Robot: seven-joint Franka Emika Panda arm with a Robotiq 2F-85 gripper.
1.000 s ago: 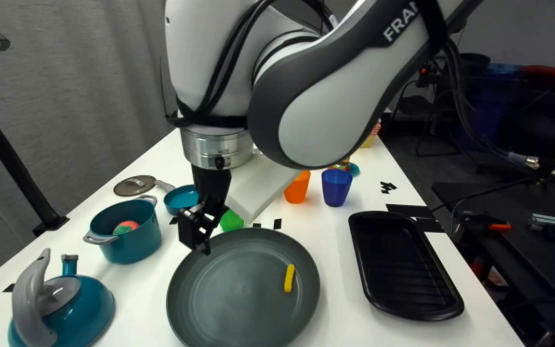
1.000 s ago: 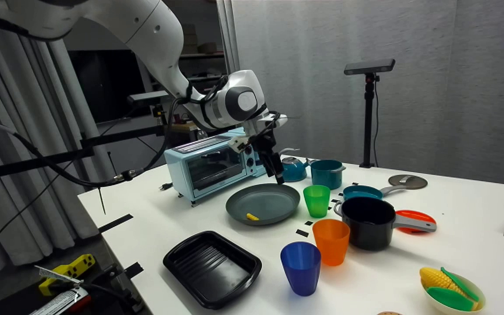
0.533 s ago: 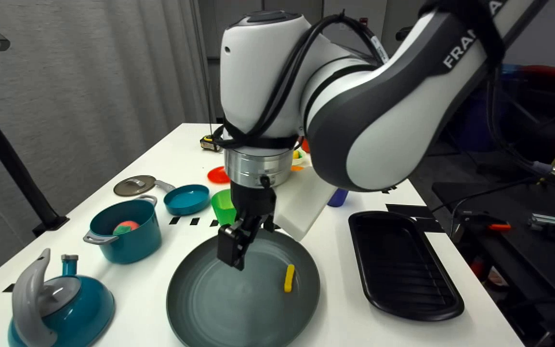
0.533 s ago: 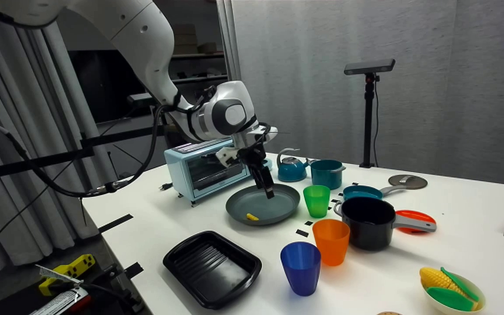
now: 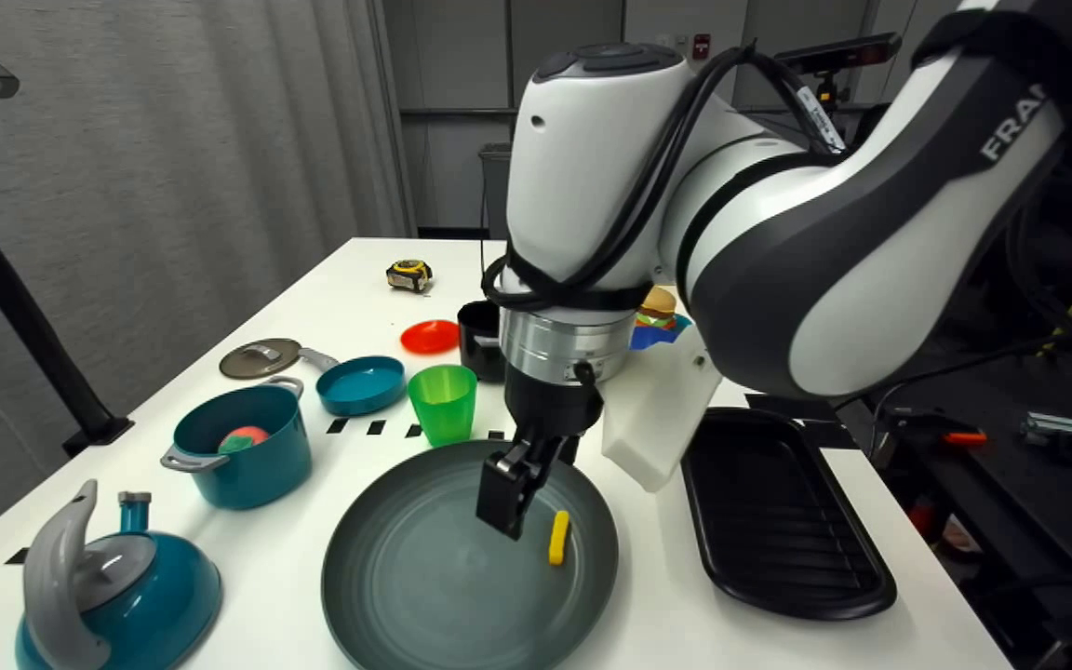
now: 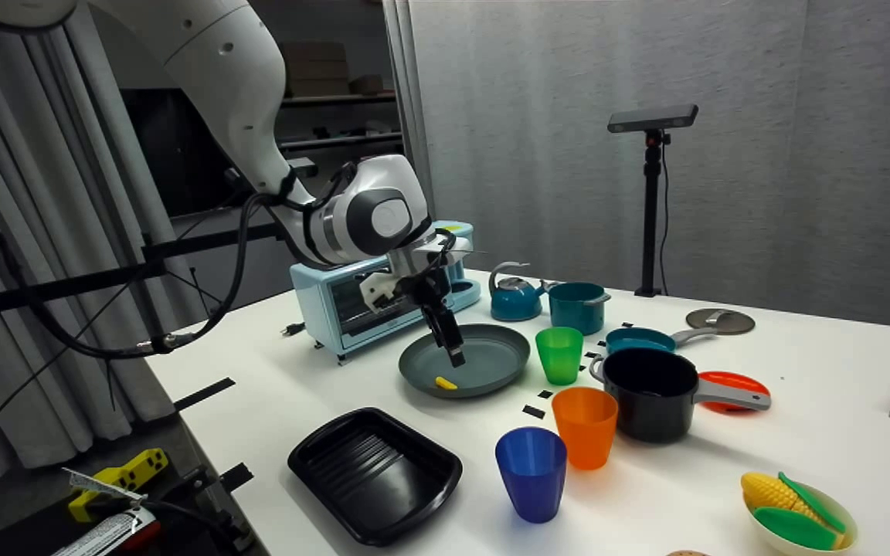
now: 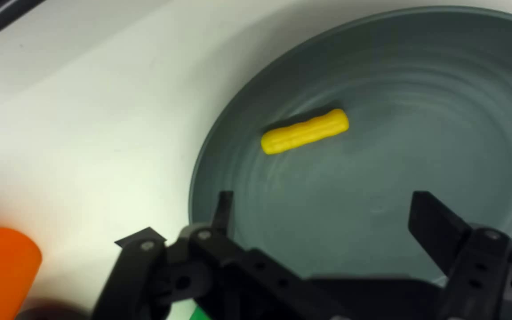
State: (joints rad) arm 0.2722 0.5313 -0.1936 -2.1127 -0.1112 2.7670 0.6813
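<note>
Yellow stick (image 7: 305,132) in gray dish (image 7: 385,173), corn (image 6: 774,494) in bowl (image 6: 839,506)

White tabletop (image 6: 800,425): shines bright in both exterior views.
Shelves (image 6: 341,141): sink into dimness behind.
Black tray (image 6: 375,475): catches a pale glint in an exterior view.
Yellow stick (image 7: 305,131): looks fairly sharp in the wrist view, casts a narrow shadow.
Grey pan (image 7: 371,178): holds a soft sheen.
Orange cup (image 7: 2,271): blurs softly there.
</note>
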